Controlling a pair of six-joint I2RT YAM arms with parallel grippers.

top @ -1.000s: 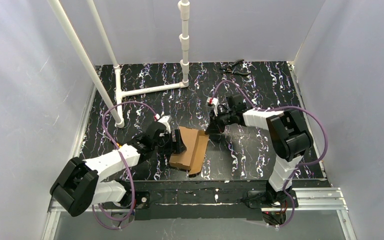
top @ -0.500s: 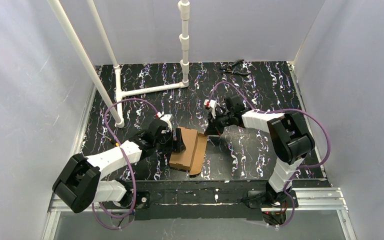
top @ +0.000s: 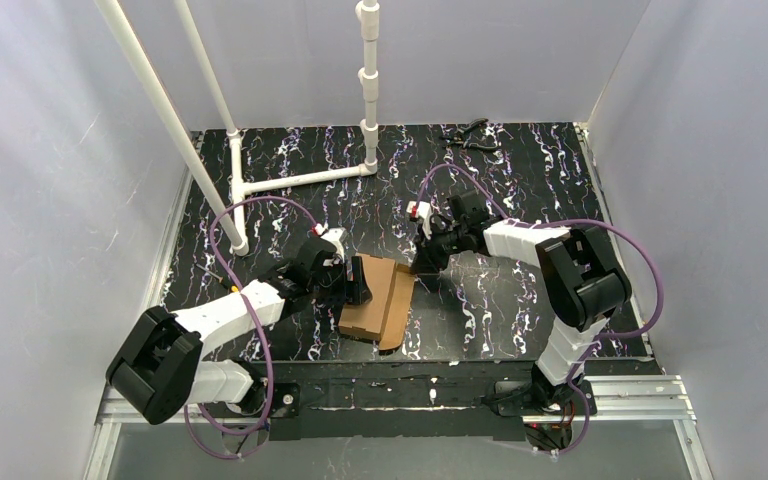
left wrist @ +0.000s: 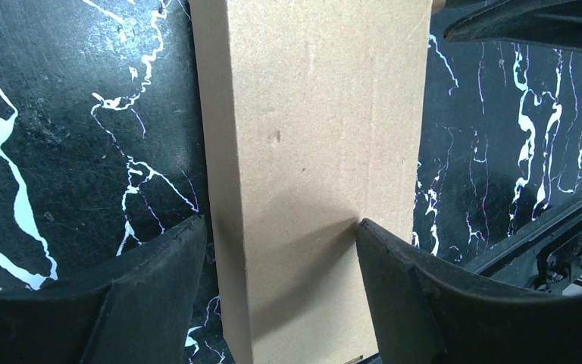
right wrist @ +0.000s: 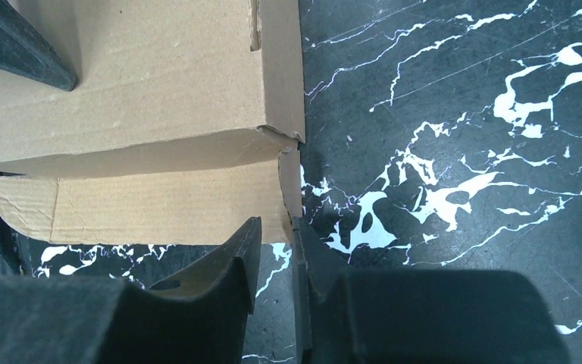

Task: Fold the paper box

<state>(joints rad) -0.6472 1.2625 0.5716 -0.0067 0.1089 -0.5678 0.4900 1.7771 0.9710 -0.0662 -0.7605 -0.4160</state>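
The paper box, brown cardboard and partly folded, lies on the black marbled table near the front middle. My left gripper is at its left end, open. In the left wrist view its fingers stand either side of a raised cardboard panel, the right finger resting over the cardboard. My right gripper is at the box's far right corner. In the right wrist view its jaws are almost together, at the corner of a low flap below the folded body, with nothing seen between them.
A white pipe frame with an upright post stands at the back left, and a slanted white pipe crosses the left side. A small black tool lies at the back edge. Grey walls enclose the table.
My right gripper has shifted slightly left, toward the box's corner. My left arm has barely moved at the box's left end. The box has barely moved.
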